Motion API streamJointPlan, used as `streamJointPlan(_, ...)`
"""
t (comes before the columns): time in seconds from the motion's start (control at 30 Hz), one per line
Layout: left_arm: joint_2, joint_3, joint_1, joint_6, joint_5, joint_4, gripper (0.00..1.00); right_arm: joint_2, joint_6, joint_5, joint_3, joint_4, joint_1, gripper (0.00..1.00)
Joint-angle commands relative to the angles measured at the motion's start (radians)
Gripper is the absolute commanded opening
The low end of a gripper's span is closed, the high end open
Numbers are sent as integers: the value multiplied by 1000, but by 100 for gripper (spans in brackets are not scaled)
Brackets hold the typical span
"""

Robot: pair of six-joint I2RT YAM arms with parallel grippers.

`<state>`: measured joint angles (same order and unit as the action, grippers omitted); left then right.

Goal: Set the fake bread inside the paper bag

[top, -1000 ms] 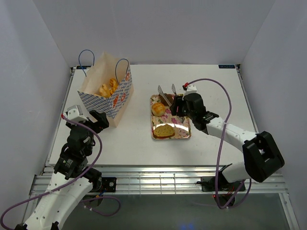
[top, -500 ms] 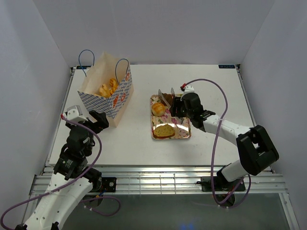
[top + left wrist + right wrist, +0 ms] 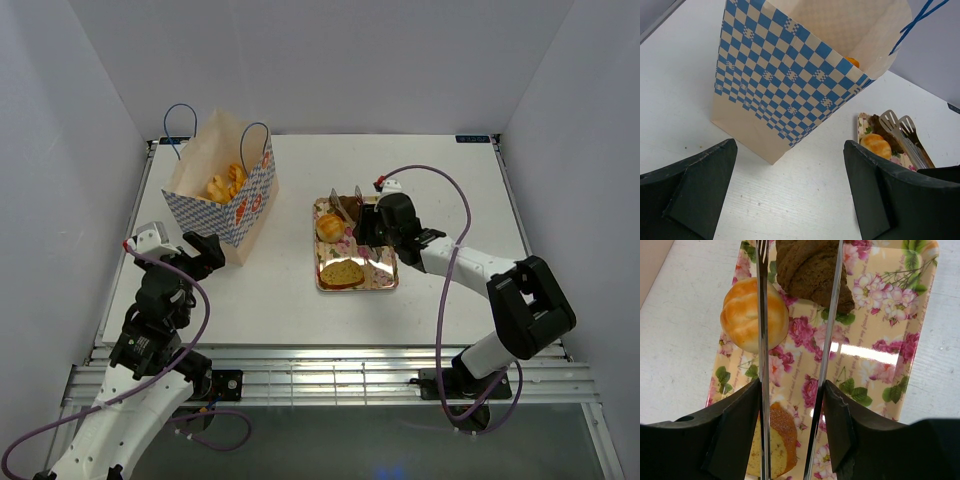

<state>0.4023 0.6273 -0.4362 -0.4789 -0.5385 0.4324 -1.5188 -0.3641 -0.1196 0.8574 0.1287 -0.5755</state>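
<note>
**Overhead and wrist views.** My right fingers (image 3: 740, 430) are gripping the tongs (image 3: 762, 315), one finger pressing on each of the two metal arms. My left fingers (image 3: 700, 185) are standing wide apart with nothing between them, high over the surface (image 3: 790, 200) just beside the bag (image 3: 790, 85).

**Hidden or unclear.** The tong tips are running off the top edge of the right wrist view. The dark piece (image 3: 807, 265) is lying between the arms, but I cannot tell whether they are pinching it. The slice (image 3: 777, 445) is partly covered by one arm and one finger. The golden bread (image 3: 225, 183) inside the bag is mostly hidden by the bag's walls, so I cannot count it; from my left wrist only an orange sliver is showing above the rim. The bag's top is cut off in that view.

**Counts.** Three breads are lying on the one floral tray (image 3: 880, 340): the bun (image 3: 742, 315), the dark piece and the slice. One bag is standing upright on the surface, well apart from the tray, with two blue loop handles.
</note>
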Motion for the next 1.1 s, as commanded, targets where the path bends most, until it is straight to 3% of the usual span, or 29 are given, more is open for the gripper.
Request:
streamJointPlan(0.0,-11,-6,-6,3,-5,-18,98,-7,-6,14,37,22,3,57)
streamJointPlan(1.07,-10,-6,-6,2,15,-23,98,-121,-2,64,55,-15,5,51)
